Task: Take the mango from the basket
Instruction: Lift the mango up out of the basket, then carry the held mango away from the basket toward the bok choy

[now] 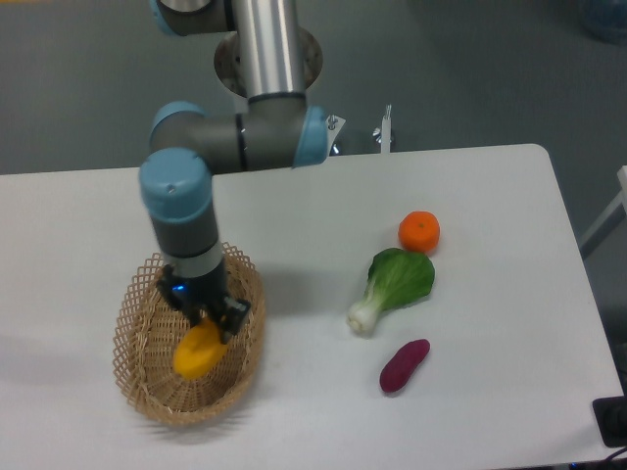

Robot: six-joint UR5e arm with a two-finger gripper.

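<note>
The gripper (208,323) is pinched on the upper end of the mango (199,352), which hangs over the inside of the wicker basket (137,377) near the tabletop's (490,392) front-left corner (whether the fruit touches the weave is hard to tell). Toward the right edge lie a tangerine (419,231), a bok choy (392,286) and a purple tuber (404,365).

White worktop (490,392): one round orange tangerine (418,232); one green bok choy (392,287) just below it; one dark purple tuber (404,365) nearer the front edge.
</note>
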